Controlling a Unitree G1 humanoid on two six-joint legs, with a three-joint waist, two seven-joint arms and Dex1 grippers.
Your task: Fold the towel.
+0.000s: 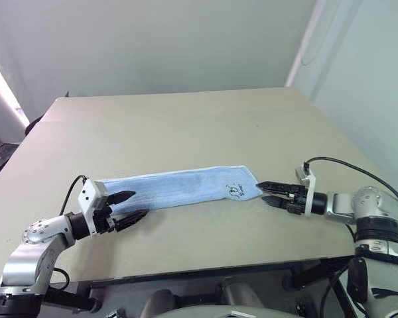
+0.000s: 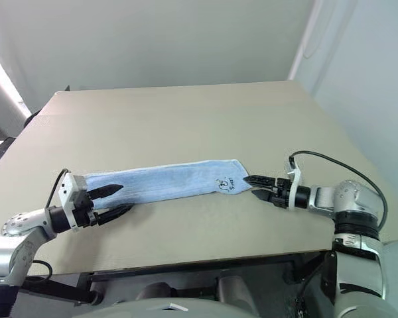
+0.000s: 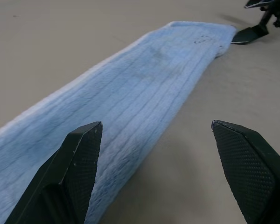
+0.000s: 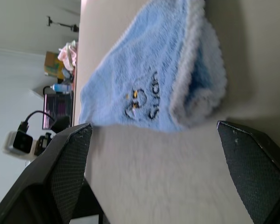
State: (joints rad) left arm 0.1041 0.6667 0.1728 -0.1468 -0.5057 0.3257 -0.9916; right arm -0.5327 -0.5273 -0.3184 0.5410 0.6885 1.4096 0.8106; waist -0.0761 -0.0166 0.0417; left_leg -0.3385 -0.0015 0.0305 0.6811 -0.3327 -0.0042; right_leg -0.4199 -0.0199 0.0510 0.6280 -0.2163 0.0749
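The towel (image 1: 179,189) lies on the table as a long, narrow light blue strip running left to right, folded lengthwise, with a small dark logo (image 1: 234,190) near its right end. My left gripper (image 1: 129,207) is open at the strip's left end. One finger (image 3: 79,158) hangs over the cloth and the other (image 3: 247,158) over bare table, and nothing is gripped. My right gripper (image 1: 266,193) is open, low over the table just past the towel's right end (image 4: 196,84), pointing at it. Both folded layers show at that end.
The beige table (image 1: 205,126) stretches far behind the towel, and its front edge (image 1: 205,268) runs close below both grippers. A black cable (image 1: 345,164) loops over my right wrist. Dark equipment (image 1: 0,156) stands off the table's left side.
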